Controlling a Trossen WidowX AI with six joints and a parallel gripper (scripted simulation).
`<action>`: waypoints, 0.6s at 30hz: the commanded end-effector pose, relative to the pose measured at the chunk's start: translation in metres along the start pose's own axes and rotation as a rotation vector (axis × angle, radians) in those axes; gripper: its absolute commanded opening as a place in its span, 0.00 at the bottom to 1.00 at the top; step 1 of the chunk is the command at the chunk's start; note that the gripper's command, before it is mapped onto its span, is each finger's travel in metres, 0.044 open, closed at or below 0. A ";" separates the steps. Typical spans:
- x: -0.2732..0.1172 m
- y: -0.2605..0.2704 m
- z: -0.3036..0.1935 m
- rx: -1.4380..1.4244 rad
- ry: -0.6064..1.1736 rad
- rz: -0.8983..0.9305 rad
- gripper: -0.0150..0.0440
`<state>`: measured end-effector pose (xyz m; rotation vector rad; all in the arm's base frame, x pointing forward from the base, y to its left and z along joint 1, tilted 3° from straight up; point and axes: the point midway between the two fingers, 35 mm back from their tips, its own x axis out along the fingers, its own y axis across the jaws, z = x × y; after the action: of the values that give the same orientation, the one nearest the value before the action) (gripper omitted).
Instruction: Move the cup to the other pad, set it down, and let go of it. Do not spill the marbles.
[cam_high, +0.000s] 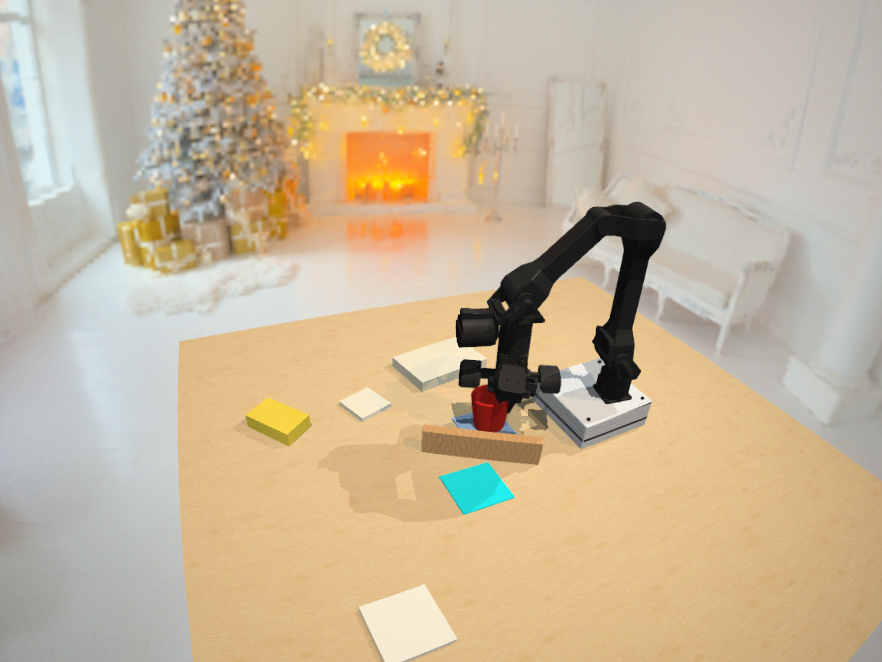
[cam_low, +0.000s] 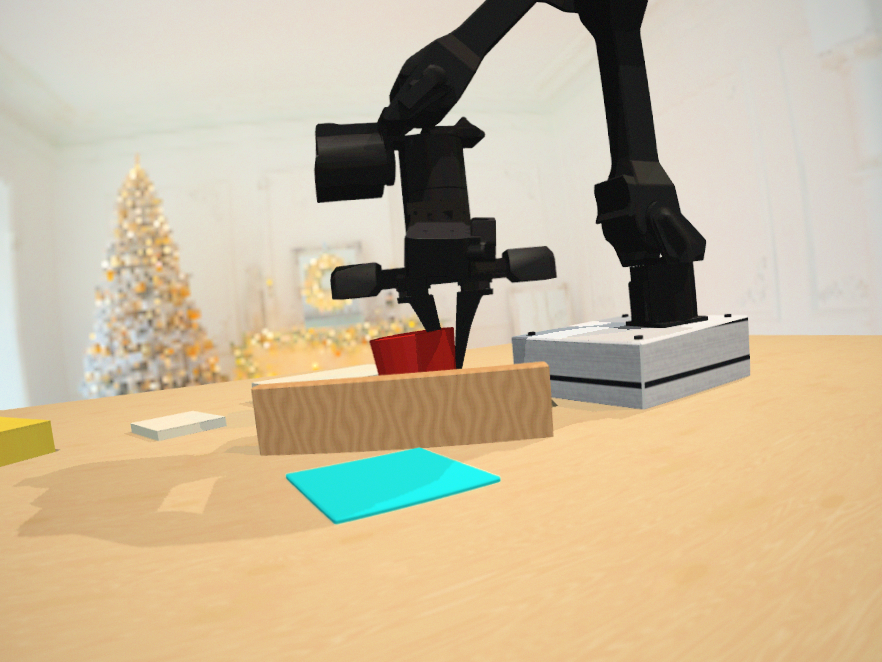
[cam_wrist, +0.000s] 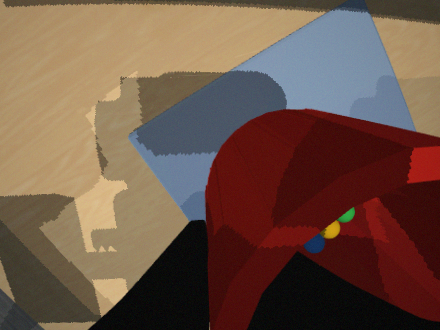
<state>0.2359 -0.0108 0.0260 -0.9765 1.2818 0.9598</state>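
The red cup (cam_high: 490, 413) (cam_low: 409, 354) (cam_wrist: 250, 165) is over the blue pad (cam_high: 463, 421) (cam_wrist: 325, 65), behind the wooden barrier, and leans slightly. Whether its base touches the pad is hard to tell. My gripper (cam_low: 452, 349) (cam_wrist: 217, 233) is shut on the cup's wall, one finger inside and one outside. In the wrist view a green marble (cam_wrist: 346, 214), a yellow marble (cam_wrist: 330, 230) and a blue marble (cam_wrist: 314, 244) show inside the cup. The cyan pad (cam_high: 473, 484) (cam_low: 384, 481) lies bare on the near side of the barrier.
The wooden barrier (cam_high: 480, 445) (cam_low: 406, 413) stands between the two pads. A yellow block (cam_high: 276, 421) (cam_low: 21, 440) and a small cream tile (cam_high: 364, 404) (cam_low: 178, 425) lie left. A thick cream slab (cam_high: 427, 368) is behind. Another cream tile (cam_high: 406, 623) lies near the front.
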 end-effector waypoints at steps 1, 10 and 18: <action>-0.013 -0.005 0.001 0.000 -0.004 -0.012 0.25; -0.046 -0.004 0.001 0.001 -0.004 -0.010 0.25; -0.072 -0.001 -0.001 0.003 -0.005 -0.008 0.25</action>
<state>0.2325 -0.0138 0.0867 -0.9717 1.2851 0.9550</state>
